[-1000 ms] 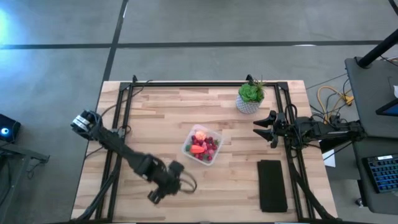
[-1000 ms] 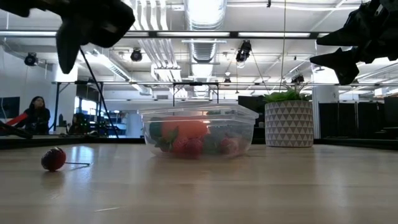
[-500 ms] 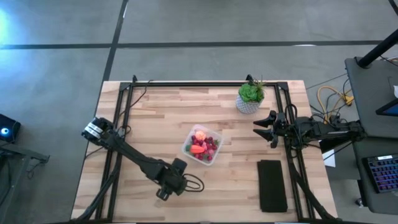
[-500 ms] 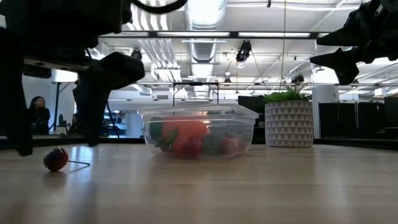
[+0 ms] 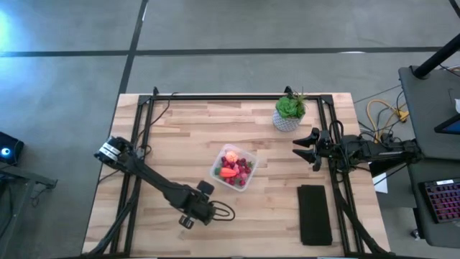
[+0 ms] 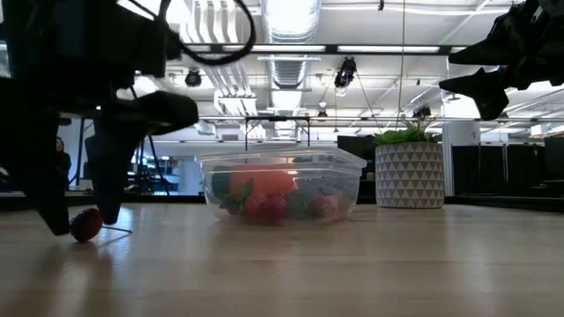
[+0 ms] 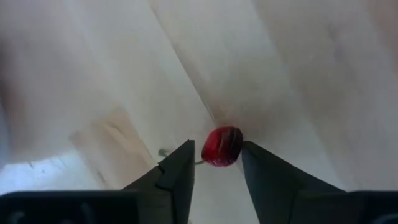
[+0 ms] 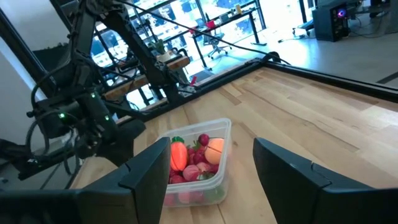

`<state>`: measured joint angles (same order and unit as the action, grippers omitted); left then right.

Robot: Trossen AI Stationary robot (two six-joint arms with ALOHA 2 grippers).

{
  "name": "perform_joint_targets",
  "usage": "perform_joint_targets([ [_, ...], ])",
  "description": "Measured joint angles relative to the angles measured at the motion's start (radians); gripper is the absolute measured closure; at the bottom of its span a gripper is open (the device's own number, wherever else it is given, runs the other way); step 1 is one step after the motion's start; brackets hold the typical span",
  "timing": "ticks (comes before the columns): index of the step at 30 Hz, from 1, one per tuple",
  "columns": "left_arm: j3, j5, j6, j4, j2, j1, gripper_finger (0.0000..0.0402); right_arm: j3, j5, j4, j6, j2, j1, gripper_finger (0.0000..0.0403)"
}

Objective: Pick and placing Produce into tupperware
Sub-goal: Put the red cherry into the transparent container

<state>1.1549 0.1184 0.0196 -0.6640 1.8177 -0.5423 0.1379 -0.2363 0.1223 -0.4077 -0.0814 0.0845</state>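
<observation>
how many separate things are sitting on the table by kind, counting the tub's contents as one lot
clear tub with produce: 1
loose red produce piece: 1
potted plant: 1
black slab: 1
total: 4

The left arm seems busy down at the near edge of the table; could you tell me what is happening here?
The left end effector is down at the wooden table, its fingers either side of a small red toy fruit. The clear tupperware at mid-table already holds several produce pieces. The right end effector hangs open beside the potted plant.
</observation>
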Motion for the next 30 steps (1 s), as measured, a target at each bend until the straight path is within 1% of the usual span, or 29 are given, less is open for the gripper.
perform_joint_targets([
  [5,0.0,-0.007,0.0,0.002,0.022,0.0,0.0296,0.0,0.0,0.0,0.0,0.0,0.0,0.0181],
  [17,0.0,0.005,0.0,0.002,0.02,0.015,0.0299,0.0,0.0,0.0,0.0,0.0,0.0,0.0181],
  [20,-0.002,0.022,0.0,-0.015,0.008,0.022,0.0314,0.0,0.0,0.0,0.0,0.0,0.0,0.0181],
  [26,-0.002,0.02,-0.001,-0.029,-0.031,0.056,0.0358,0.0,0.0,0.0,0.0,0.0,0.0,0.0181],
  [30,0.019,0.032,-0.009,-0.052,-0.063,0.08,0.0368,0.0,0.0,0.0,0.0,0.0,0.0,0.0181],
])
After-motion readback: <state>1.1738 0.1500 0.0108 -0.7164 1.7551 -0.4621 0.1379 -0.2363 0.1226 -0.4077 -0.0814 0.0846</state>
